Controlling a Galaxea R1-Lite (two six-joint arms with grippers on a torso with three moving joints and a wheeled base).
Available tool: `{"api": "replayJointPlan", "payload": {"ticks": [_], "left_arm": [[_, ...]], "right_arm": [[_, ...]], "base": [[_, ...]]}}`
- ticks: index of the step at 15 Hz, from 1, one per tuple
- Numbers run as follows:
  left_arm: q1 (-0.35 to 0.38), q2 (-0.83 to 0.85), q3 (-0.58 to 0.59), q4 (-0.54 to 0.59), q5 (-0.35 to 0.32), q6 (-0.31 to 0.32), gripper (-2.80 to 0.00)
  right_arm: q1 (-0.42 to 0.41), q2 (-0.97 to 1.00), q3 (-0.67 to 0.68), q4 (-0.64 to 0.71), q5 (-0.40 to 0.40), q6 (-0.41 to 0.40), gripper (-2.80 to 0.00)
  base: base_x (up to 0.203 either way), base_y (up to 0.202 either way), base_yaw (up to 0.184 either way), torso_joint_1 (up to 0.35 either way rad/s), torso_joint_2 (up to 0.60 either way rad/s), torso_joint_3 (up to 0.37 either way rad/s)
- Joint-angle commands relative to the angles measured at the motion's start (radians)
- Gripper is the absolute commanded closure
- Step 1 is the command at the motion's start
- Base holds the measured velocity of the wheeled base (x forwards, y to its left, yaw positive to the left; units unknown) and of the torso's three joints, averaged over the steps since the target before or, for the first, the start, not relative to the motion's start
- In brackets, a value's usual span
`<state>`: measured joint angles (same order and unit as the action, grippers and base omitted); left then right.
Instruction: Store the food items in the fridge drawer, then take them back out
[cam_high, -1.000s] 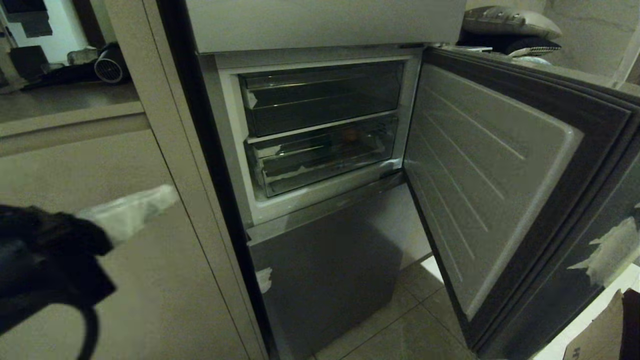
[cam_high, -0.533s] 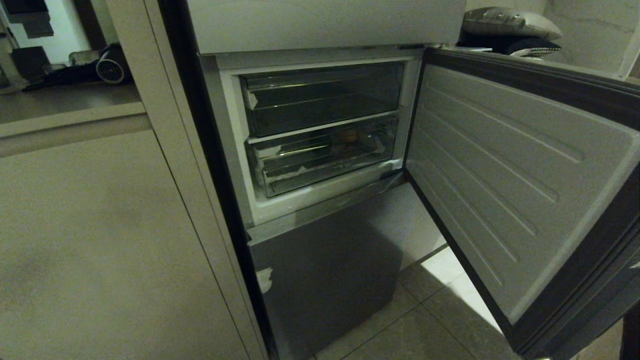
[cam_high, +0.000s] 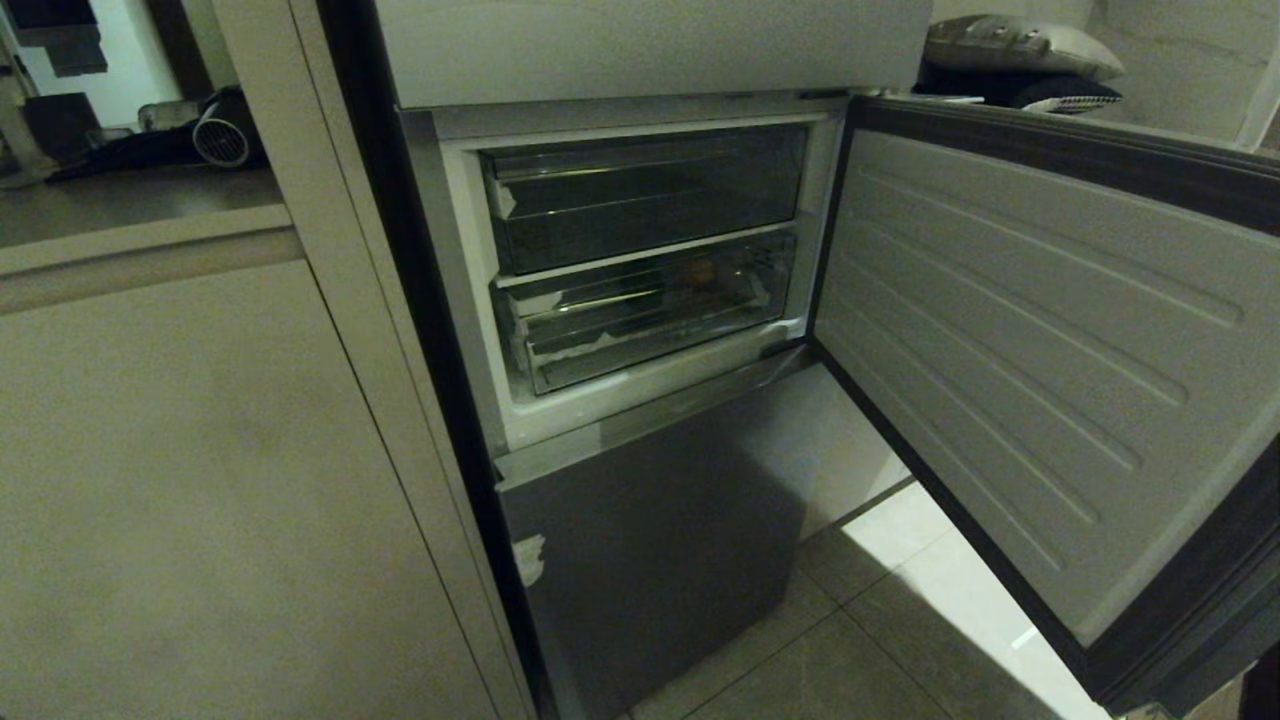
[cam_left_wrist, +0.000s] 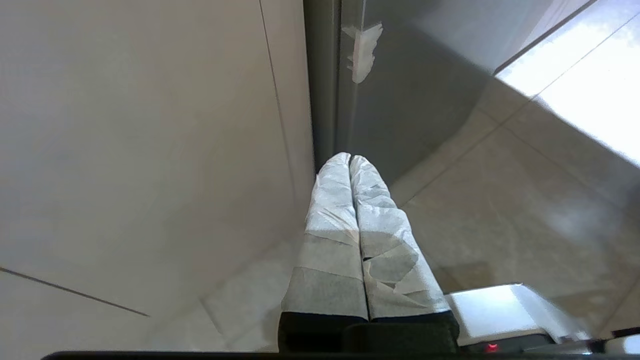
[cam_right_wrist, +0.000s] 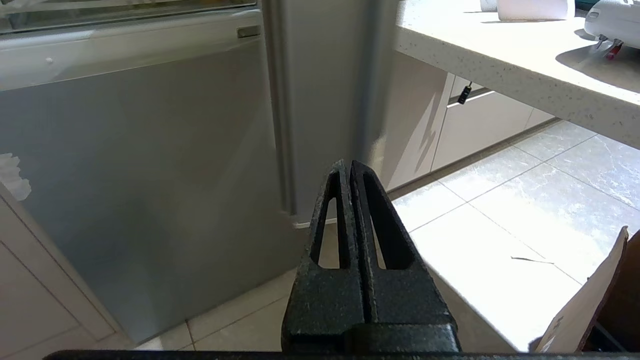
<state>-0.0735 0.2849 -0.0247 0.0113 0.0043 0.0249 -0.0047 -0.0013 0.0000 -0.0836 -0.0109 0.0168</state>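
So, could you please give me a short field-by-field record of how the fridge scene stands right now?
fridge door: swung open to the right
upper drawer: dark smoky bin, pushed in, nothing seen inside
lower fridge drawer: clear bin, pushed in, white tape scraps on its front
food item: small orange-brown ball, inside the lower drawer near the back
left gripper: shut, empty, taped fingers pointing at the floor by the fridge's lower corner
right gripper: shut, empty, low in front of the fridge's lower panel
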Motion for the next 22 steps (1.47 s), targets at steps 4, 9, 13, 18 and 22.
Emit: {"api": "replayJointPlan", "payload": {"ticks": [4,9,13,18,22], "left_arm": [[0.105,-0.062,0.019,0.007,-0.008,0.061,0.0],[0.069,-0.29,0.024,-0.004,-0.036,0.065,0.0],[0.066,-0.282,0.025,-0.008,-0.032,0.056,0.0],[0.066,-0.283,0.025,-0.008,-0.033,0.057,0.0],[0.066,-0.283,0.025,-0.007,-0.033,0.059,0.0]], "right_arm": [[0.0,0.0,0.031,-0.001,0.0,0.0,0.0],[0.0,0.0,0.031,-0.001,-0.001,0.002,0.0],[0.0,0.0,0.032,-0.001,-0.003,0.001,0.0],[0.0,0.011,-0.085,0.009,0.072,0.077,0.0],[0.005,0.246,-0.211,0.028,0.191,0.207,0.0]], "base": [[0.0,0.0,0.0,0.0,0.0,0.0],[0.0,0.0,0.0,0.0,0.0,0.0],[0.0,0.0,0.0,0.0,0.0,0.0],[0.0,0.0,0.0,0.0,0.0,0.0],[0.0,0.0,0.0,0.0,0.0,0.0]]}}
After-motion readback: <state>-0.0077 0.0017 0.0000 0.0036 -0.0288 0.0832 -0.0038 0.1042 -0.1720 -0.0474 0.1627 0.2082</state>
